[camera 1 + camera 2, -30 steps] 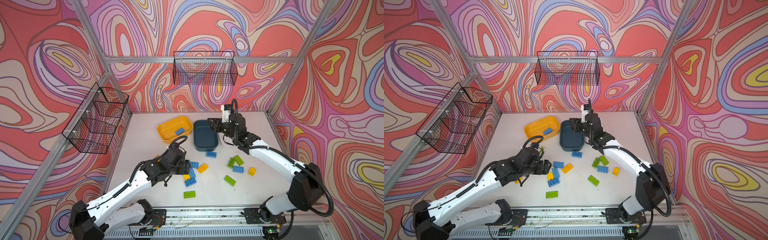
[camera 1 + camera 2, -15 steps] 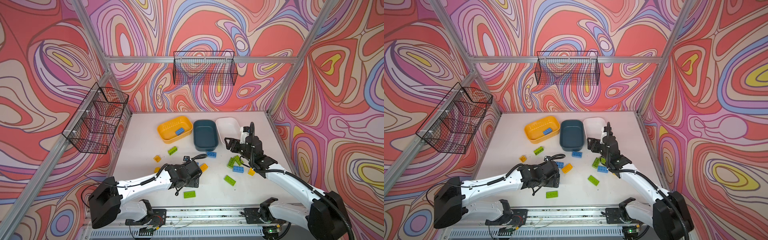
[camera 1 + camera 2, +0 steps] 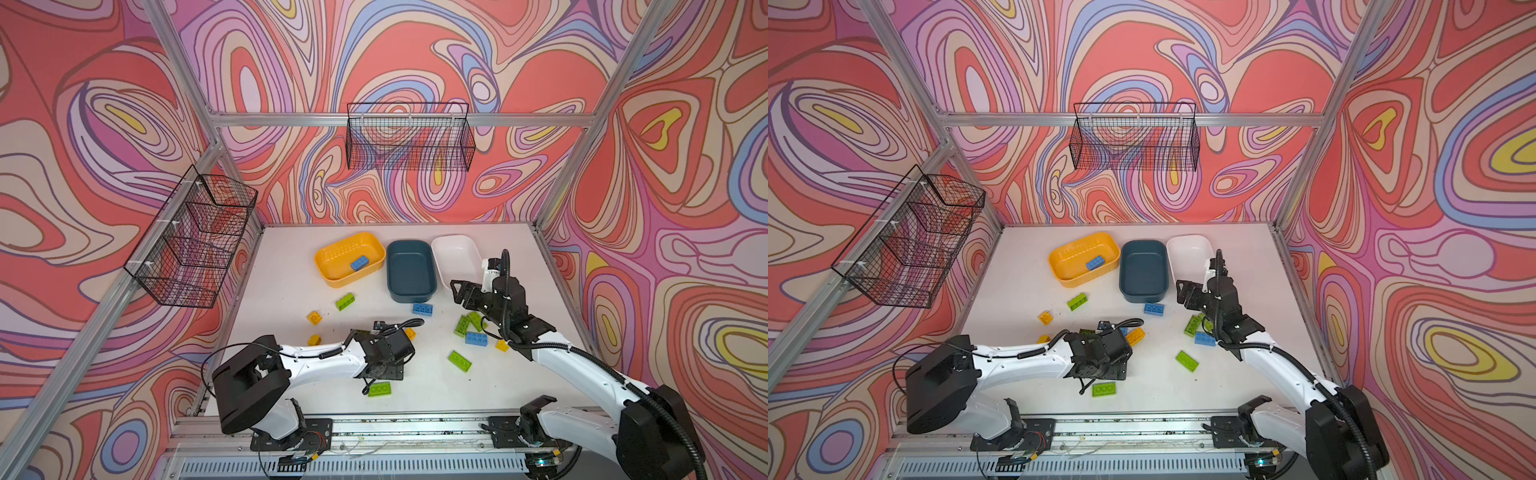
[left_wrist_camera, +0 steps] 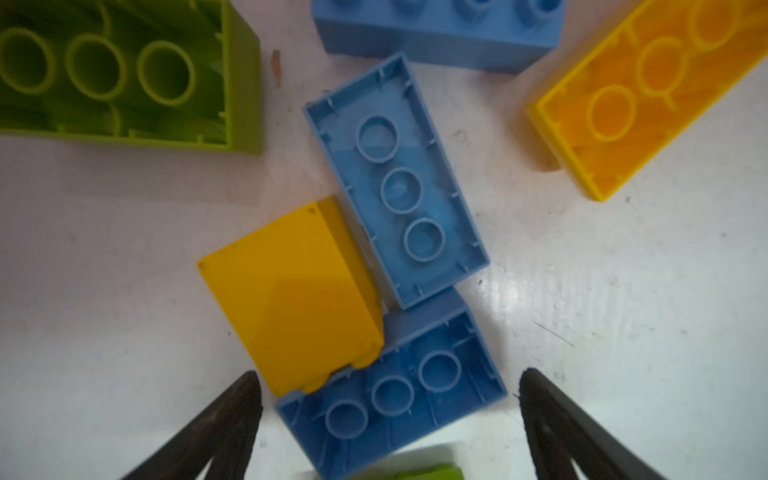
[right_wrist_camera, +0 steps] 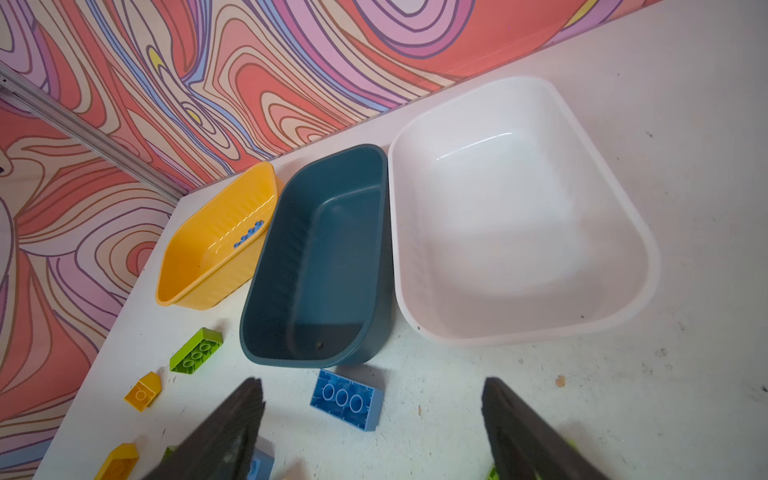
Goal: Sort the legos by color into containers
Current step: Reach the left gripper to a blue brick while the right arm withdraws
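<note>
Three containers stand at the back: a yellow tub [image 3: 332, 270] holding one blue brick [image 3: 359, 262], a teal tub [image 3: 411, 270] and a white tub [image 3: 455, 253]; the last two show nothing inside. Legos lie scattered in front of them. My left gripper [image 4: 389, 376] is open, low over a cluster in the middle. An upside-down blue brick [image 4: 415, 399] lies between its fingertips, and a yellow brick [image 4: 291, 291] leans on it. My right gripper [image 5: 372, 383] is open above the table. Another upside-down blue brick [image 5: 347, 399] lies just before the teal tub [image 5: 316, 257].
Green bricks [image 3: 345, 301] [image 3: 459, 360] [image 3: 379, 389], yellow bricks [image 3: 314, 318] [image 3: 502, 345] and a blue brick [image 3: 476, 338] lie loose on the table. Black wire baskets hang on the left wall [image 3: 195, 237] and the back wall [image 3: 409, 137]. Metal frame posts stand at the table's corners.
My right gripper has drawn back from over the tubs toward the loose bricks, and its jaws have spread wider. My left gripper has shifted right and sunk low over the middle cluster.
</note>
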You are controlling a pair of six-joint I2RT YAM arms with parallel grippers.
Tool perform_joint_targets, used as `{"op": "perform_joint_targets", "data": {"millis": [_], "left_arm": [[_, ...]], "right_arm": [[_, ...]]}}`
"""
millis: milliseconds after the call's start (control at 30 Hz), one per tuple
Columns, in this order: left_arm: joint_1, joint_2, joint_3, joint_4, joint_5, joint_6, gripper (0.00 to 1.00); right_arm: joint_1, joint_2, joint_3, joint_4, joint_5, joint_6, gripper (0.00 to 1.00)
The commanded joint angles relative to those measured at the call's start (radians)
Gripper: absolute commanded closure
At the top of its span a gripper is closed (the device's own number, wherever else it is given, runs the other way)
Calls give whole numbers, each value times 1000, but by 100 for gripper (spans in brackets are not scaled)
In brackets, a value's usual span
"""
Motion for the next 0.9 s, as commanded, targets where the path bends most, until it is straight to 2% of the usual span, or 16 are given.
{"op": "perform_joint_targets", "data": {"millis": [0,467,567,733,867], "left_arm": [[-2,45,34,23,0,-22,6],[2,140,125,24,-11,26,16],[3,153,139,21,-14,35,23],[3,152,146,3,-24,37,43],[3,135,143,-15,-39,38,50]], "right_arm": [[-8,-7,-21,24,-2,3,14],[-9,-5,-31,29,9,3,14],[-9,-2,-32,30,9,6,14],[-9,-5,-35,29,10,6,15],[-12,-4,-36,28,12,8,15]]}}
